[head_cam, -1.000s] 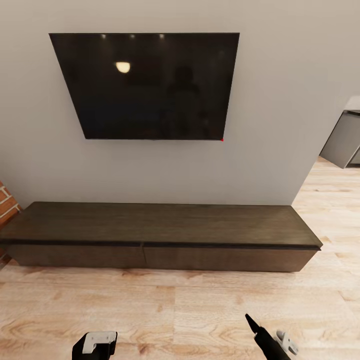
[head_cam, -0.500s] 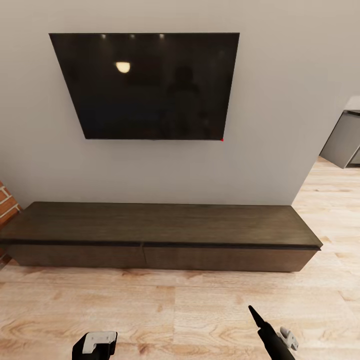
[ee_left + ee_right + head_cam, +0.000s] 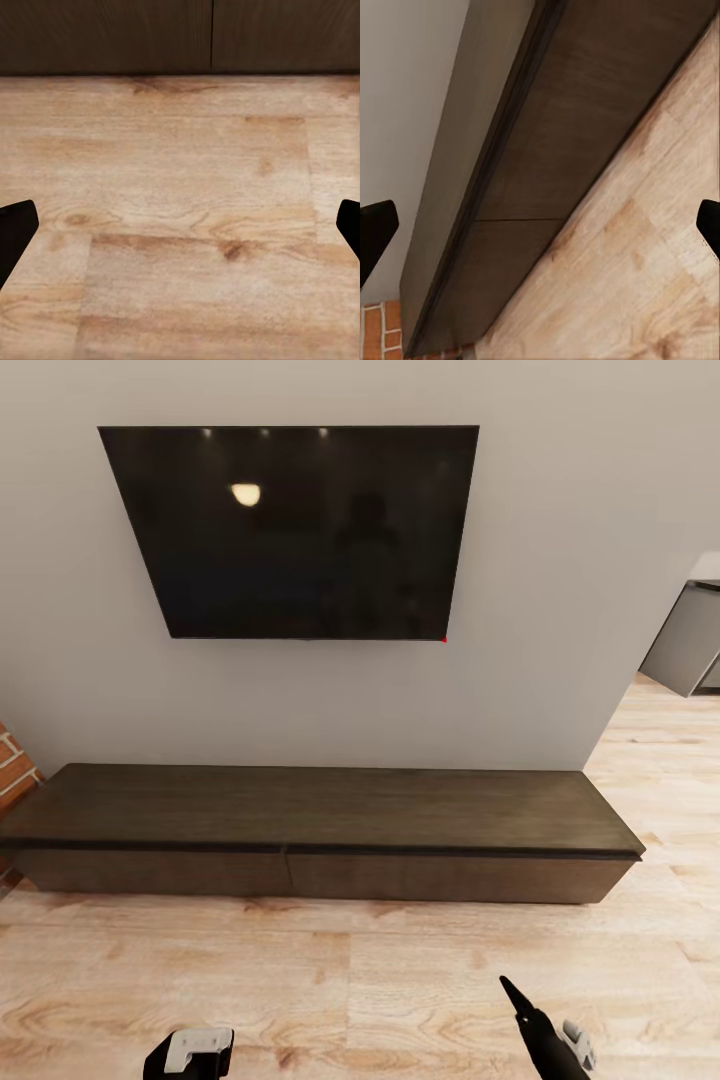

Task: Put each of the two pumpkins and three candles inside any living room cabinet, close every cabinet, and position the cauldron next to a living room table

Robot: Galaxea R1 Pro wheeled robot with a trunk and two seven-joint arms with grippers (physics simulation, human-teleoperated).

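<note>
Before the shut cabinet [image 3: 320, 815], both end effectors gape, empty.

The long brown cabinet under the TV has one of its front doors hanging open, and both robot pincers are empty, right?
Not quite. The cabinet has both front panels shut flat; the head view shows them flush, with just a thin seam between them. The rest holds: it sits under the TV, and the left pincer and right pincer are open with nothing between their tips.
</note>
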